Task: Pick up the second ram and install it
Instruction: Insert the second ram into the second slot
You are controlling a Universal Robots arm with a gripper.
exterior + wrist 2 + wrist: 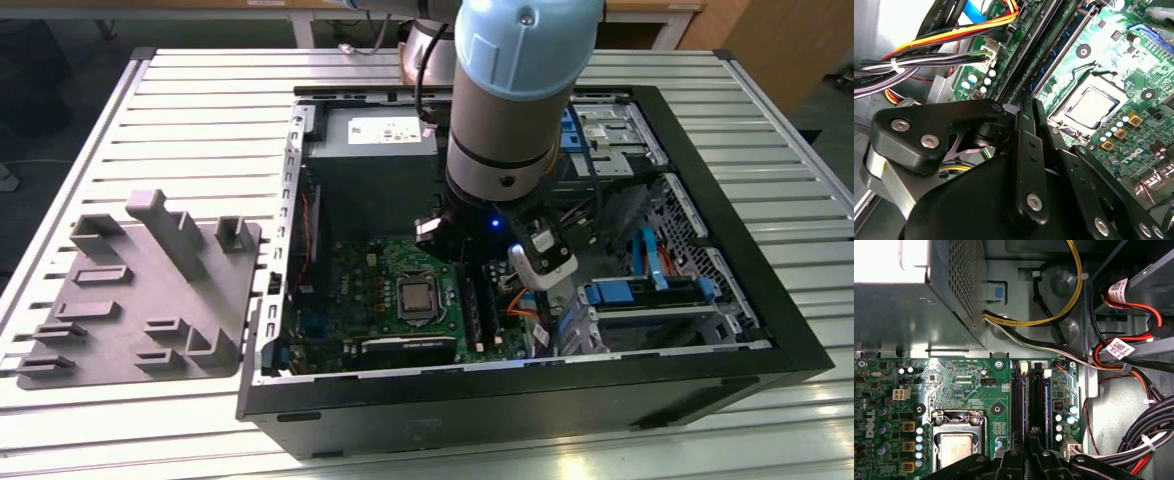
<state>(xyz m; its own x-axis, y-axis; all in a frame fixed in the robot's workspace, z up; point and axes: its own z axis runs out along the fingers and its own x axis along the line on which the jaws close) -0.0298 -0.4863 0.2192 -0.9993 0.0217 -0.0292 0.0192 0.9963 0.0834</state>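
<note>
Blue ram stick (1048, 405) seated in its black slot (1035, 405), centre of the first wrist view.
My pincer (1027, 446) hovers just above it, clenched, fingers together, grasping nothing, over the green motherboard (387, 290).

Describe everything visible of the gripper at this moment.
The gripper is black, built of metal-looking linked bars with silver screws, ending in two slim flat fingers. These are pressed together, nothing seen between them. It points down inside the open computer case, tips right over the long black memory slots on the green motherboard. Whether they touch a slot is unclear.
</note>
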